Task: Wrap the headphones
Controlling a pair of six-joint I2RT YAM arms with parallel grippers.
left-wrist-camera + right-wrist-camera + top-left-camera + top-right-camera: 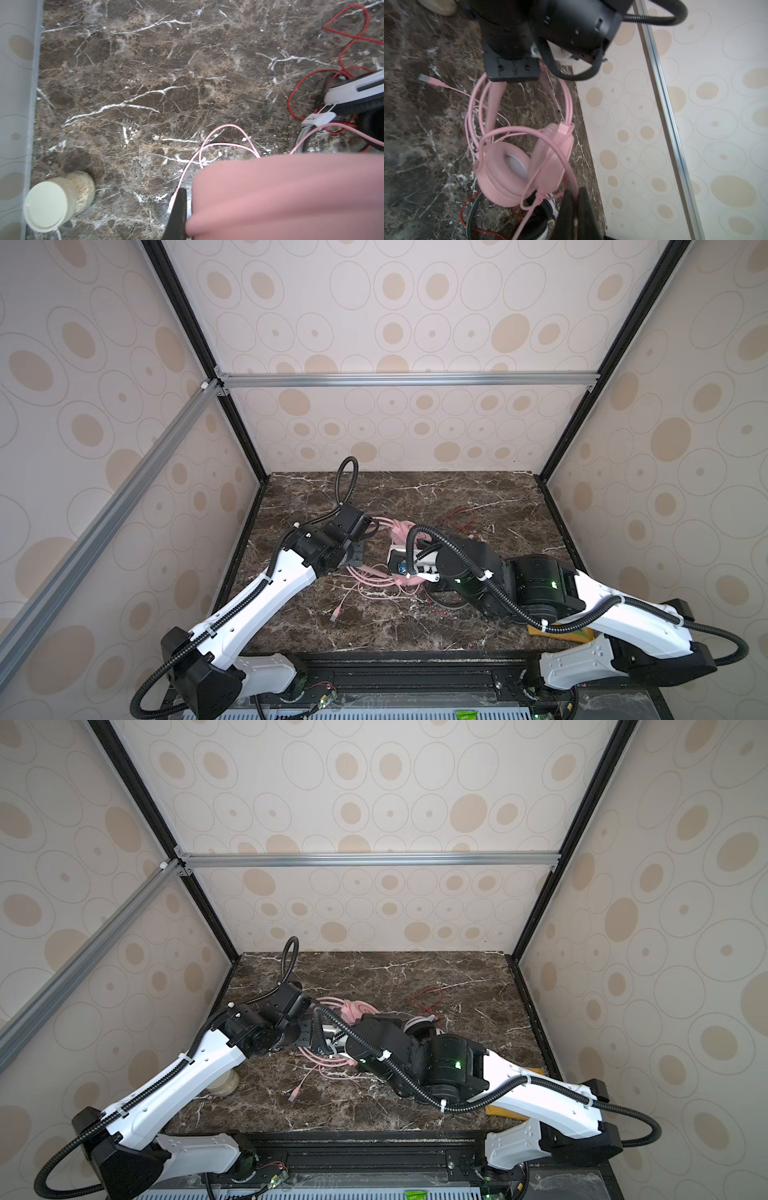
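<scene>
The pink headphones [506, 166] hang above mid-table, with an ear cup [401, 531] showing in both top views. My left gripper [512, 80] is shut on their wide headband [291, 197]; only one black finger [178, 207] shows beside it in the left wrist view. My right gripper [576, 192] is shut on the pink cable [550, 149], which crosses the ear cups. More of that cable lies in loose loops [374, 585] and ends in a plug [334, 616]. The white-and-black headphones [353, 91] lie partly under the pink ones, and their red cable [461, 518] trails toward the back.
A small jar with a pale lid [47, 207] stands near the left wall, under my left forearm [224, 1081]. A flat yellow item [505, 1110] lies under my right arm at the front right. Patterned walls enclose the marble table [415, 493] on three sides.
</scene>
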